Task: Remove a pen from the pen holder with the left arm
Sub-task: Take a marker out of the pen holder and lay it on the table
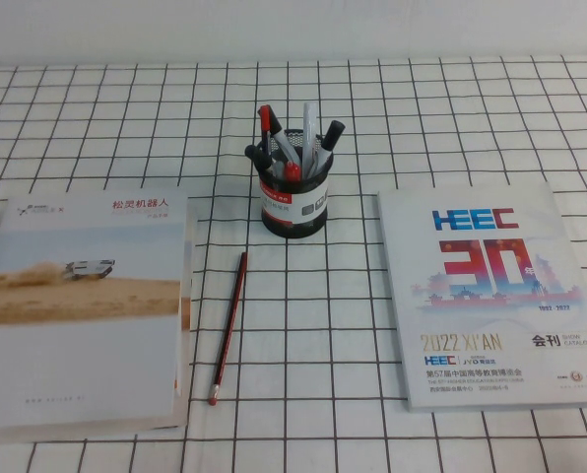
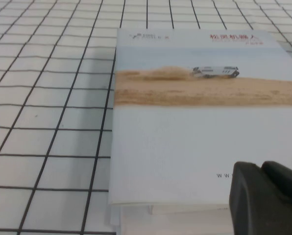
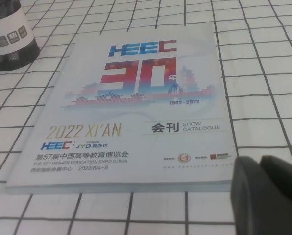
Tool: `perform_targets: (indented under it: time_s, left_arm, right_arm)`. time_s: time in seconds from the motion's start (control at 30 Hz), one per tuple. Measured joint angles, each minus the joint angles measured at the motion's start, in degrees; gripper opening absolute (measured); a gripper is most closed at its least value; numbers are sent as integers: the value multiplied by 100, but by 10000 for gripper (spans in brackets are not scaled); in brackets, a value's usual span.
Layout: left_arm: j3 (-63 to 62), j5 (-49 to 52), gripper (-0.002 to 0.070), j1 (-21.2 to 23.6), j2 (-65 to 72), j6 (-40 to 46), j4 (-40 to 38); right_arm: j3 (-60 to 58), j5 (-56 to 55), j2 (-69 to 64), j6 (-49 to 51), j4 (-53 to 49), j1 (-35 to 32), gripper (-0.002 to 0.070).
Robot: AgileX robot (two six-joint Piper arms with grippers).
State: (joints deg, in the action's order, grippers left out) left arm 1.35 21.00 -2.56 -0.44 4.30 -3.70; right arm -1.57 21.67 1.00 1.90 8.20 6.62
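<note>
A black mesh pen holder stands at the table's middle, and its base also shows in the right wrist view. Several pens with red, black and grey caps stick out of it. A red pen lies flat on the checked cloth in front of the holder. Neither arm shows in the high view. My left gripper is shut and empty, short of the near edge of the left booklet. My right gripper is shut and empty by the near corner of the right catalogue.
The sand-coloured booklet lies at the left and the HEEC catalogue at the right of the holder. A white cloth with a black grid covers the table. Bare cloth runs between the two booklets round the red pen.
</note>
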Motion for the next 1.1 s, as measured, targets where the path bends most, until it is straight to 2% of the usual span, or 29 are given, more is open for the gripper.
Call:
perform_targets:
  time_s: [1.1]
  left_arm:
    - [0,97,-1,0,0,0,0]
  right_arm:
    - [0,0,0,0,0,0,-15]
